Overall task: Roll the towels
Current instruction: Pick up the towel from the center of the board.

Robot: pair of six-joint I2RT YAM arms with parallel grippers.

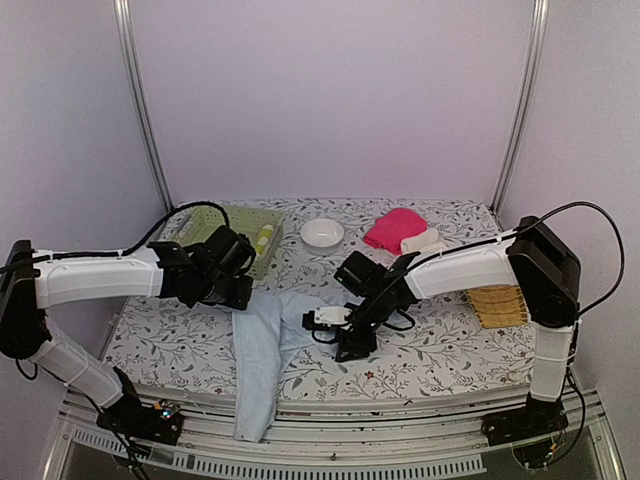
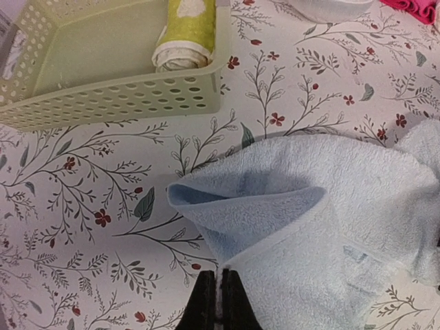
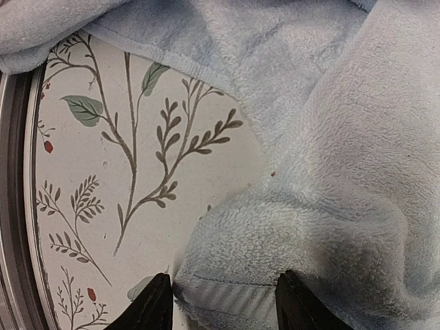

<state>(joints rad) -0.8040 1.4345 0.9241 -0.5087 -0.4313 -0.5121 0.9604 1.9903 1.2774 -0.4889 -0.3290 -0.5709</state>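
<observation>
- Towels are counted as four: one blue towel (image 1: pixel 262 345), one yellow-green towel (image 2: pixel 184 34), one cream towel (image 1: pixel 422 241) and one pink towel (image 1: pixel 392 228).
- Two are judged finished. The yellow-green towel is seen rolled inside the basket (image 2: pixel 103 103), well beyond the left jaws. The cream towel appears rolled, though it is small in the overhead view, and lies touching the pink towel, far beyond the right jaws.
- Two are judged left to do. The pink towel is seen as a loose heap. The blue towel is spread and creased between both sets of jaws, with one end hung over the near edge of the table (image 1: pixel 420 365); no roll has been started in it.
- The task is therefore reckoned about half done, with the largest towel not yet rolled.
- The left gripper (image 2: pixel 218 306) is pressed together, and a hem of the blue towel runs straight into its tips, so a pinch on that hem is judged; a raised fold stands just ahead of the jaws.
- The right gripper (image 3: pixel 223 302) is spread, with a thick fold of the blue towel lying between the jaws; whether the fold is squeezed cannot be told.
- One basket, one yellow slatted tray (image 1: pixel 497 305) outside the right jaws, and one white bowl (image 1: pixel 322 233) beyond both are counted.
- Two arms and two grippers are counted.
</observation>
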